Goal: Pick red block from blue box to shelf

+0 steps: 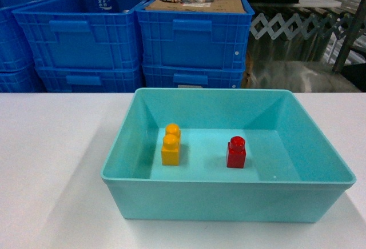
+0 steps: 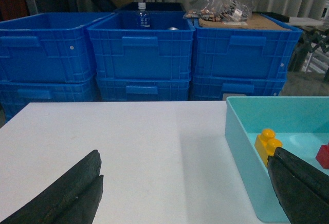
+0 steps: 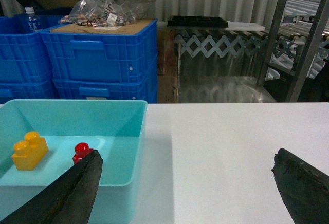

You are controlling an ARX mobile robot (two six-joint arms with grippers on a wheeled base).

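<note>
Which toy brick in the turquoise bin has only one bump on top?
The small glossy red plastic brick, right of the taller yellow plastic brick, which has two bumps.

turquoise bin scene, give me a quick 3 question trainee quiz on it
1. True or false: the red block stands inside the blue box.
2. In the head view, the yellow brick is on which side of the red block? A) left B) right
3. How many studs top the red block?

Key: 1 false. 2 A. 3 one.
</note>
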